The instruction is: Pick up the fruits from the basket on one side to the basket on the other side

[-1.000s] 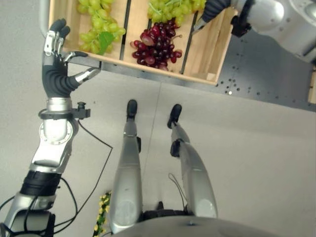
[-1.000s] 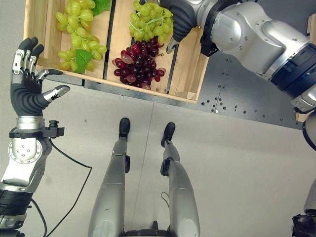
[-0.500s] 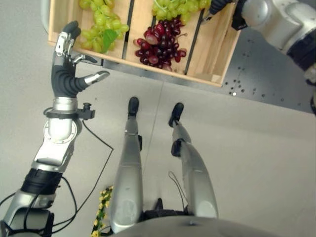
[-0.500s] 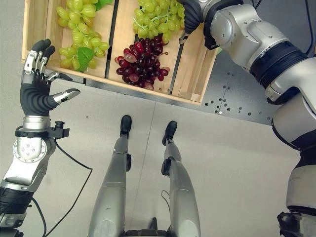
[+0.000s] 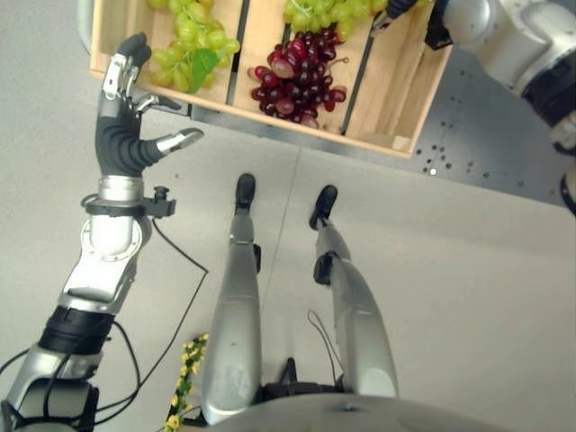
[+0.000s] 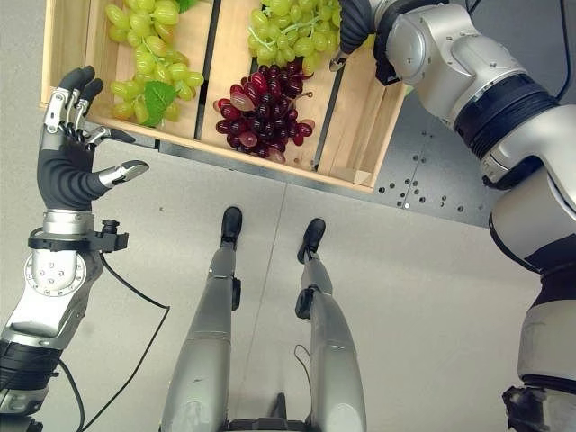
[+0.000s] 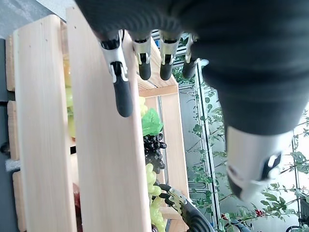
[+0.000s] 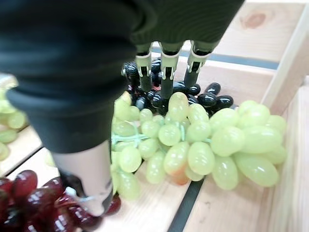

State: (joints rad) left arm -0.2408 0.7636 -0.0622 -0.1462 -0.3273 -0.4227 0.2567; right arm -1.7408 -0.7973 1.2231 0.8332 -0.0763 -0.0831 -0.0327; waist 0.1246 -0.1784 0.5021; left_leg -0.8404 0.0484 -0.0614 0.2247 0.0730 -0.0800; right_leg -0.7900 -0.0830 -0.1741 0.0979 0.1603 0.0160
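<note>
A wooden crate (image 6: 360, 135) lies at the top of the head views, its floor made of slats with dark gaps between them. On the robot's left side of the crate lies a bunch of green grapes (image 6: 148, 49) with a green leaf (image 6: 158, 97) at its near end. In the middle lies a bunch of red grapes (image 6: 261, 112), and just beyond it, touching it, a second green bunch (image 6: 301, 31). The right hand (image 6: 353, 18) reaches into the far right part of the crate from the right, over this second green bunch. In the right wrist view its fingers (image 8: 166, 72) point down at an angle past the green bunch (image 8: 203, 140), with the thumb (image 8: 89, 179) apart beside the red grapes (image 8: 29, 193); nothing is clasped, and the fingertips reach the black grapes (image 8: 203, 94) just beyond the green bunch. The left hand (image 6: 65, 166) is raised at the crate's near left edge, fingers straight and spread, thumb out to the side, empty; in the left wrist view its fingers (image 7: 123, 94) hang in front of the crate's wooden wall (image 7: 106, 159), apart from it.
</note>
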